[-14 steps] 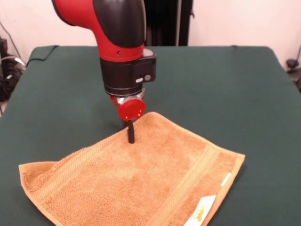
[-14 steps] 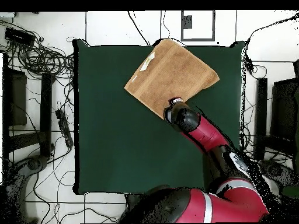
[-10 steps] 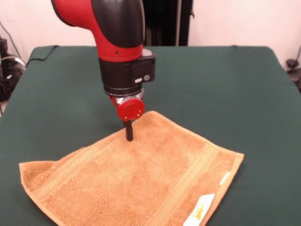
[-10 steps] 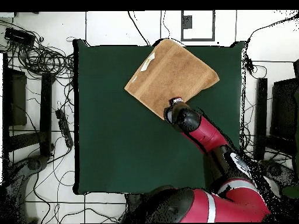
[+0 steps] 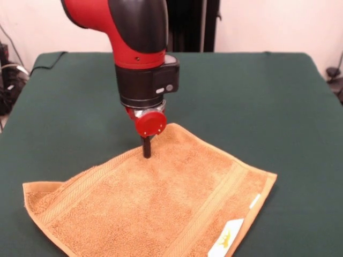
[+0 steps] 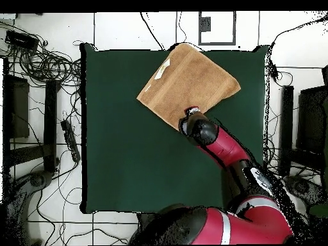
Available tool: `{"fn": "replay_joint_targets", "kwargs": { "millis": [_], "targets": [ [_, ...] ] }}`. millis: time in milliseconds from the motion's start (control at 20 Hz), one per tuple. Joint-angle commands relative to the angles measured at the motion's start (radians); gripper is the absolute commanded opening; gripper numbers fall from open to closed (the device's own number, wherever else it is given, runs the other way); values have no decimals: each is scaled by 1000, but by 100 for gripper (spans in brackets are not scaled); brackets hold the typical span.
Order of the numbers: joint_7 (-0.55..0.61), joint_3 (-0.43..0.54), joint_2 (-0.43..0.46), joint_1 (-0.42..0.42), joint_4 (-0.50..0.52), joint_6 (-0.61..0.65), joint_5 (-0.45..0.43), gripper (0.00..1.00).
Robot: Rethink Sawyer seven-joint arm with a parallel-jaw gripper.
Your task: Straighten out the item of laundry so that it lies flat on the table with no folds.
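Pressing: gripper [image 5: 146,151] tip stands on the towel [image 5: 155,203], down near its far corner; only a single dark tip shows below the red disc, so whether it is apart or together I cannot tell.
Label: white tag with a yellow mark [image 5: 228,239], nearest the camera in the front view, on the towel's near-right edge, well apart from the gripper and off to its right in that view.
Near-left corner: the edge beside it is tucked under the towel, well to the gripper's left in the front view.
Towel body: orange-tan terry, spread as a diamond, mostly flat; woven bands run on the left and right sides in the front view, on either side of the gripper's contact point.
Towel place: overhead view shows it [image 6: 186,80] in the table's far part from the robot's base, its top corner at the table edge there; gripper [image 6: 189,114] sits at the towel's corner nearest the base.
Contact: tip touches the cloth just inside the far corner's edge, upright.
Arm: red and black arm [image 5: 136,48] comes straight down above the gripper, wrist vertical.
Table: dark green cloth table [image 5: 257,101] bare beyond and to both sides of the gripper.
Beyond the table: floor tiles with cables [image 6: 38,61] in the overhead view, far from the gripper.
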Motion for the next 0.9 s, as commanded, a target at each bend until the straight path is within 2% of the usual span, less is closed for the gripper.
{"fn": "replay_joint_targets", "kwargs": {
  "millis": [50, 150, 350, 500, 750, 900],
  "targets": [
    [167, 76, 57, 59, 52, -44, 14, 0],
    [170, 70, 54, 66, 51, -40, 18, 0],
    [244, -105, 50, 212, 3, 105, 88, 0],
    [327, -271, 87, 343, -57, 222, 141, 0],
    [445, -467, 188, 476, -154, 386, 206, 0],
    [490, -529, 221, 512, -198, 489, 209, 0]
  ]
}}
